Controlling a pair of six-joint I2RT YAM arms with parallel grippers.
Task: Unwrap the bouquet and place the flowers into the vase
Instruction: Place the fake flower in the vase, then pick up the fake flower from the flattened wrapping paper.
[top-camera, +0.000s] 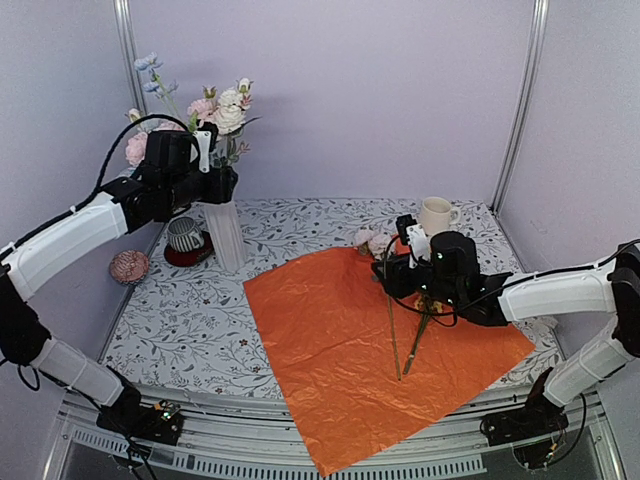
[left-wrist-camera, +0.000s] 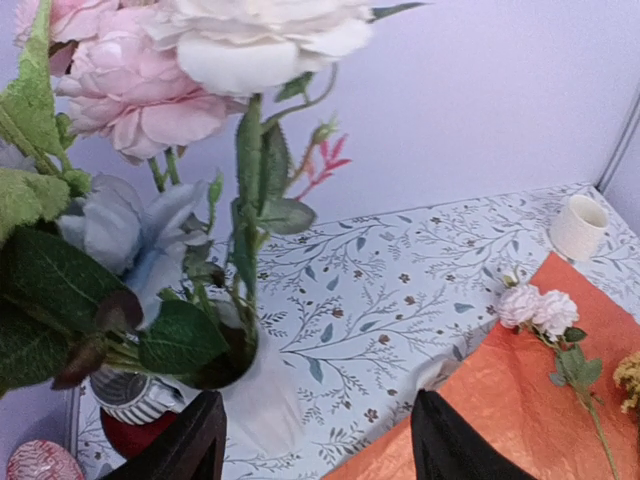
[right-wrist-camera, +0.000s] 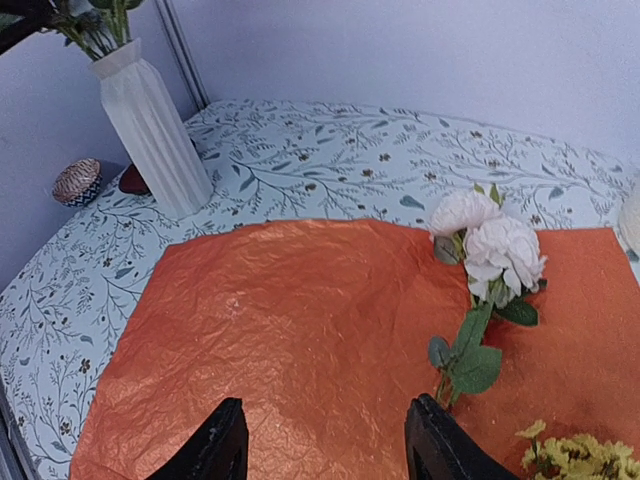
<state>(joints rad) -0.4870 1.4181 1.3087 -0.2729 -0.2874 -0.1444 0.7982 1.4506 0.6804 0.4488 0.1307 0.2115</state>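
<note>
At the left edge of the table (top-camera: 300, 228) lies a small round pink thing (top-camera: 129, 266). Behind it, toward the back-left corner, a striped cup (top-camera: 184, 233) sits on a red saucer (top-camera: 186, 258), just beside the white ribbed vase (top-camera: 226, 235). The vase stands upright and holds pink, white and pale blue flowers (top-camera: 222, 110). The left gripper (left-wrist-camera: 318, 400) hangs in front of those stems just above the vase's rim. Its fingers (left-wrist-camera: 190, 445) are spread apart with nothing clamped between them, and the blooms rise right in front of its camera.

The orange paper (top-camera: 330, 340) is spread flat from the table's middle to its near edge, with 1 corner overhanging. Near the paper's far-right edge lie 2 pale pink blooms (right-wrist-camera: 490, 240) on a leafy stem, with a yellow sprig (right-wrist-camera: 575, 455) beside them. The right gripper (right-wrist-camera: 328, 405) hovers low over the paper close by these, its jaws apart and holding nothing; the leafy stem runs on past 1 finger. A cream mug (top-camera: 436, 215) stands near the back-right corner.
</note>
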